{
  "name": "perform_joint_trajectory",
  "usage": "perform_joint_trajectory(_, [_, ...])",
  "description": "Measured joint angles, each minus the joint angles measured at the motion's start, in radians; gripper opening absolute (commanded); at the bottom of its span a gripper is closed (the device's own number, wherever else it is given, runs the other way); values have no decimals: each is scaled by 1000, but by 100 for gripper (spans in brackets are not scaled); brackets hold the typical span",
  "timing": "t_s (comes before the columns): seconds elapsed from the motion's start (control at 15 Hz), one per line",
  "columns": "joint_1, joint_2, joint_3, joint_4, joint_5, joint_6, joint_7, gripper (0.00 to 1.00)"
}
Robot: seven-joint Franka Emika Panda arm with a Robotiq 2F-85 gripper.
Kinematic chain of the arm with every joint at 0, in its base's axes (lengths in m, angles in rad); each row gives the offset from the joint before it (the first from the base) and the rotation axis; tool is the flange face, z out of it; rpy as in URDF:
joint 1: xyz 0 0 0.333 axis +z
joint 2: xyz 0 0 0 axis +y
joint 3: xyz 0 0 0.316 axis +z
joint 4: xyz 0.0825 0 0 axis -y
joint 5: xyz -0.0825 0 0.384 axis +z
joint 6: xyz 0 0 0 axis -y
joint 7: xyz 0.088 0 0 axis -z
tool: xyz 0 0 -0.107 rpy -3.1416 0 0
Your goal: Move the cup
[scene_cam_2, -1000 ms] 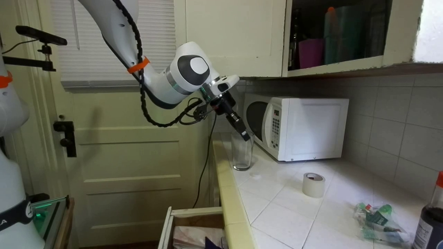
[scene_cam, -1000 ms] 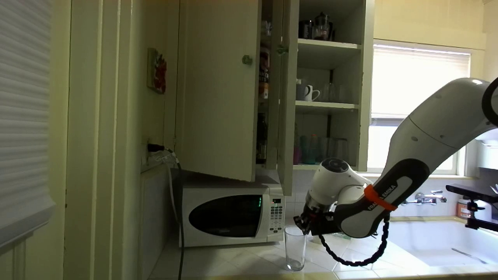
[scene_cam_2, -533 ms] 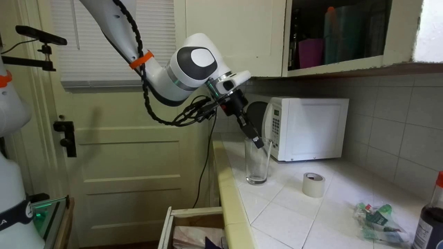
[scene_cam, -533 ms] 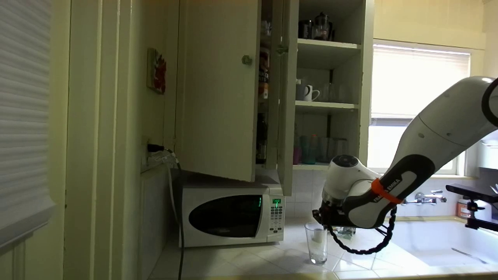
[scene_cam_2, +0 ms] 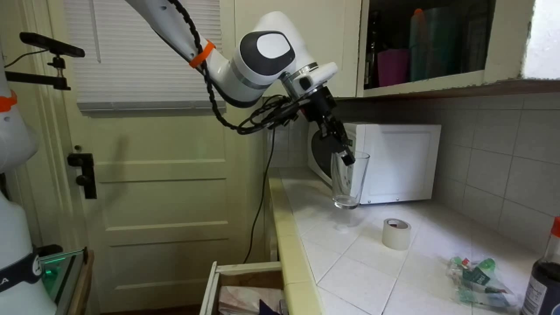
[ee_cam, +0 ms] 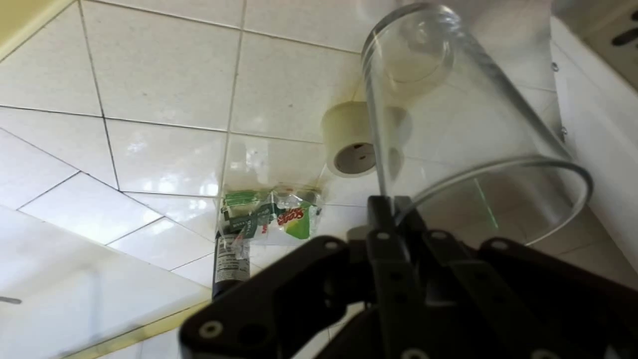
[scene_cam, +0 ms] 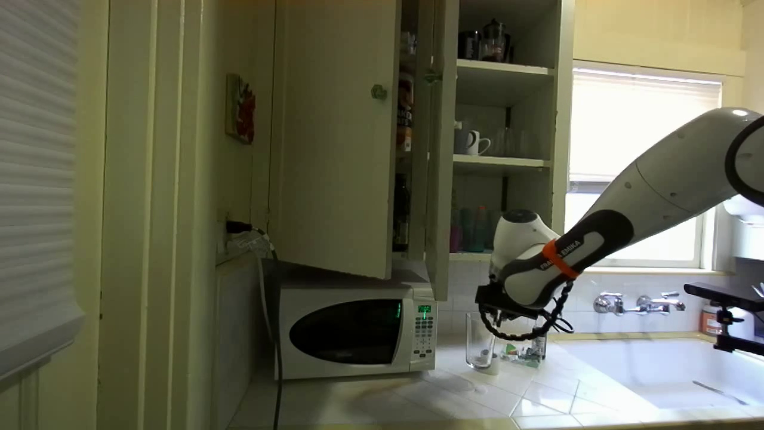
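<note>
Gripper [ee_cam: 394, 205]: slanted downward; jaws drawn together to the thickness of a glass wall, pinching the rim of the drinking glass [ee_cam: 463, 114] at one place.
Glass position: body hangs below the gripper tips; in the wrist view it extends up and to the right from the pinch. Base held off the desk [scene_cam_2: 345, 271], tile showing beneath it.
Glass long axis: near upright, mouth uppermost; in an exterior view the base is set slightly toward the door [scene_cam_2: 166, 210].
Carry step (judged): task part done, set-down outstanding. Level the base before contact; delay release until the base bears fully on the tile. A rim pinch may let the glass swing.
Microwave [scene_cam_2: 398, 162]: near the glass; maintain side clearance. Exact gap cannot be read.
Tape roll [scene_cam_2: 396, 238]: on the desk, lower than the glass base and apart from it. Likely the first obstacle if lowering is done on that side.
Desk surface: glossy white tile, yellow edging; plastic packet [scene_cam_2: 479, 280] and red-capped bottle [scene_cam_2: 540, 280] well apart from the glass.
Room: sink [scene_cam: 656, 358] adjoining the desk; wall cabinet [scene_cam: 561, 143] overhead; drawer [scene_cam_2: 249, 267] pulled out below the edge.
</note>
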Motion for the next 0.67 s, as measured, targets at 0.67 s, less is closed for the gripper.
perform_joint_trajectory(0.67, [52,59,-47,77,-31,-13,52,2])
